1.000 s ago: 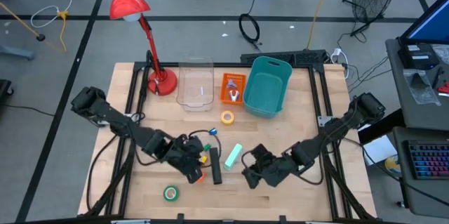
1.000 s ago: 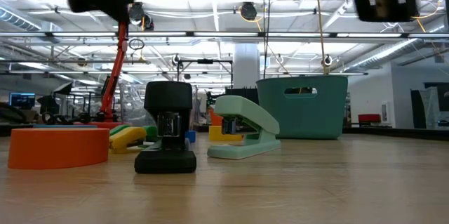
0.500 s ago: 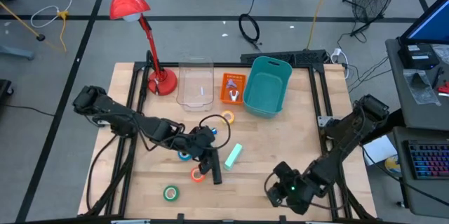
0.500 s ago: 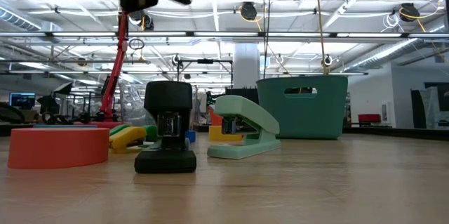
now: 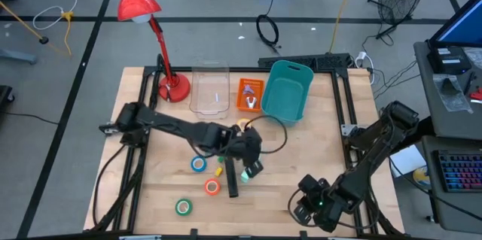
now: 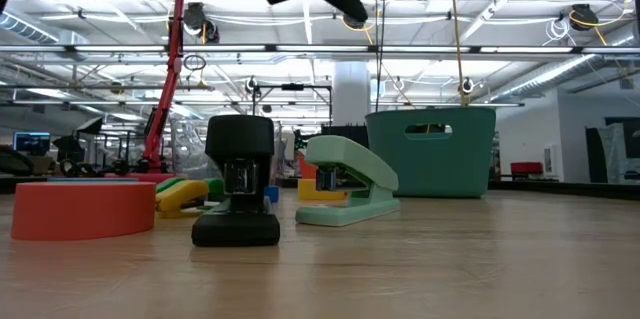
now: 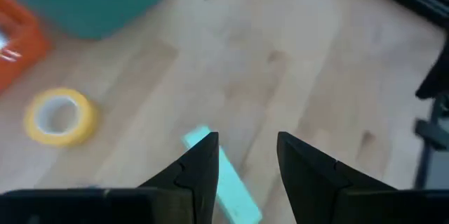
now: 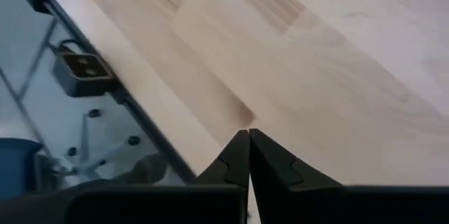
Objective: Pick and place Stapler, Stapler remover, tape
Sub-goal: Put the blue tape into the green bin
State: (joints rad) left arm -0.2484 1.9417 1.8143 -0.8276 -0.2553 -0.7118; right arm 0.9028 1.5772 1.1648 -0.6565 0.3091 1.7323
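- Far left of the table: red desk lamp (image 5: 139, 3), base standing on the far left corner, apart from the work.
- Near left: green tape roll (image 5: 183, 207) lying flat close to the near edge; blue tape roll (image 5: 198, 164) and orange tape roll (image 5: 212, 187) flat a little farther in, all three untouched and well apart from the containers.
- Centre: left gripper (image 5: 248, 157) stretched over the middle of the table, passing high above the mint green stapler (image 7: 223, 182); fingers (image 7: 200, 168) spread apart with nothing between.
- Just beside, on the left: black stapler (image 5: 231, 177) lying on the wood, not gripped.
- Yellow tape roll (image 7: 59, 116) flat on the table, on the far side of the left gripper, near the bins.
- Far centre: clear box (image 5: 210, 89), apparently with nothing inside; orange tray (image 5: 250, 94) beside, holding a small item, perhaps the stapler remover, not possible to tell surely.
- Right of these: teal basket (image 5: 287, 91), no contents seen inside; likely meant as the drop place.
- Near right: right gripper (image 5: 310, 208) parked at the near table edge, fingertips pressed together, holding nothing.
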